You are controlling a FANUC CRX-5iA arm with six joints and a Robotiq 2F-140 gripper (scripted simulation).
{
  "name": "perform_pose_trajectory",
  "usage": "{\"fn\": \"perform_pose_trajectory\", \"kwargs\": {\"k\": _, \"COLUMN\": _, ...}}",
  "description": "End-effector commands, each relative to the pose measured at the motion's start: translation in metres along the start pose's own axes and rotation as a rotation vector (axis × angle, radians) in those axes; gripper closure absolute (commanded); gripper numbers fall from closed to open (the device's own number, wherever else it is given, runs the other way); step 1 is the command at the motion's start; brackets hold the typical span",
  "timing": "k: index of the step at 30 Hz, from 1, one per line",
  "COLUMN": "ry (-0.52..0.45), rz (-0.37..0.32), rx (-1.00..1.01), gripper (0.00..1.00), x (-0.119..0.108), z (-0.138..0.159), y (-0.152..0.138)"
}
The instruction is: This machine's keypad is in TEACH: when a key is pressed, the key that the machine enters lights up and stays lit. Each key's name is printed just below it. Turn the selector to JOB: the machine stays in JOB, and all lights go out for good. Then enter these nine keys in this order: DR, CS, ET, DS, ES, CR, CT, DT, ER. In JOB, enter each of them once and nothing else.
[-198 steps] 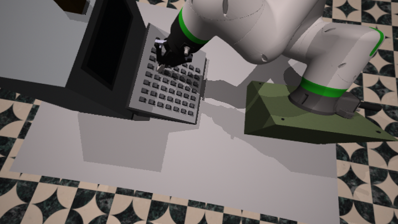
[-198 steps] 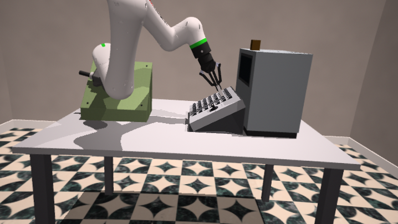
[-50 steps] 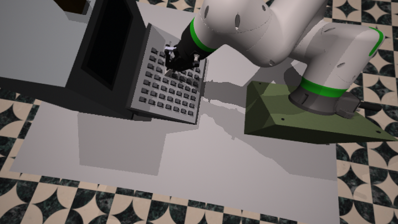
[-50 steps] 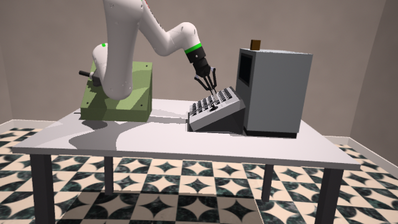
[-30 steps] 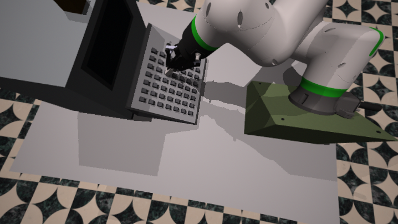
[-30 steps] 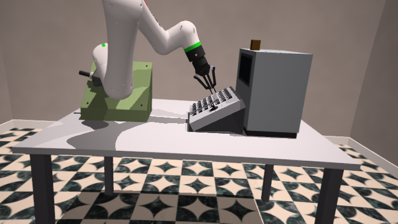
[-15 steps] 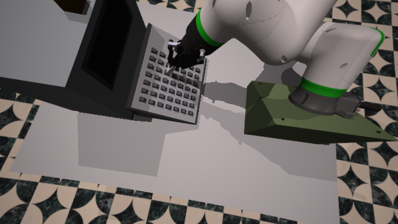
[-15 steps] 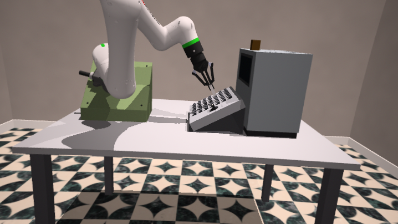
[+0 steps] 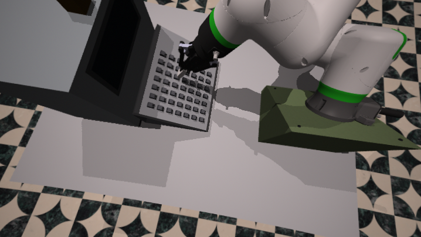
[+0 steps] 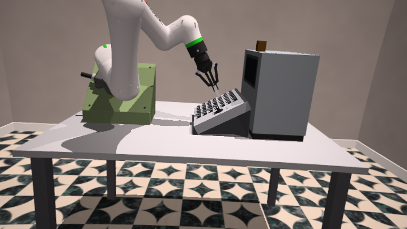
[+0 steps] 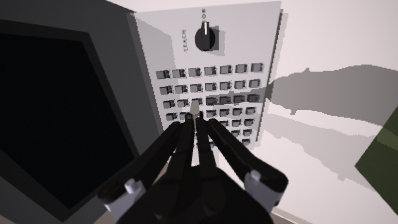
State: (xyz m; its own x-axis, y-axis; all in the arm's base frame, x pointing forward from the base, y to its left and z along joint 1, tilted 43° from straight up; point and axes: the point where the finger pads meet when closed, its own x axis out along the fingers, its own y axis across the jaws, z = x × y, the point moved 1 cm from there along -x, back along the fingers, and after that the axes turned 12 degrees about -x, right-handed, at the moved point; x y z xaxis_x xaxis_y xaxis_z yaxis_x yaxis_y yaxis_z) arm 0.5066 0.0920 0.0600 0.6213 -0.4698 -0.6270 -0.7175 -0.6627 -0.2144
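Gripper (image 11: 195,116) closed, holding a thin light-grey stylus, tips over upper keypad (image 11: 270,45) rows, hiding keys beneath. Selector knob (image 11: 204,38) at keypad's far end. Grey machine cabinet (image 10: 282,90) behind; green arm pedestal (image 10: 148,71) left.

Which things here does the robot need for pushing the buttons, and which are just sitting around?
Needed:
slanted grey keypad
round black selector knob
shut black gripper
thin light-grey stylus

Just there:
small brown block on the grey machine box
green wedge-shaped base
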Motion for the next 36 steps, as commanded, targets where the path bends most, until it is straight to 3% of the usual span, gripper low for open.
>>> {"fn": "perform_pose_trajectory", "kwargs": {"k": 1, "ry": 0.0, "rz": -0.001, "rx": 0.001, "gripper": 1.0, "x": 0.0, "z": 0.007, "y": 0.002}}
{"fn": "perform_pose_trajectory", "kwargs": {"k": 5, "ry": 0.0, "rz": -0.001, "rx": 0.001, "gripper": 1.0, "x": 0.0, "z": 0.04, "y": 0.01}}
{"fn": "perform_pose_trajectory", "kwargs": {"k": 12, "ry": 0.0, "rz": -0.001, "rx": 0.001, "gripper": 1.0, "x": 0.0, "z": 0.071, "y": 0.018}}
{"fn": "perform_pose_trajectory", "kwargs": {"k": 36, "ry": 0.0, "rz": -0.001, "rx": 0.001, "gripper": 1.0, "x": 0.021, "z": 0.072, "y": 0.018}}
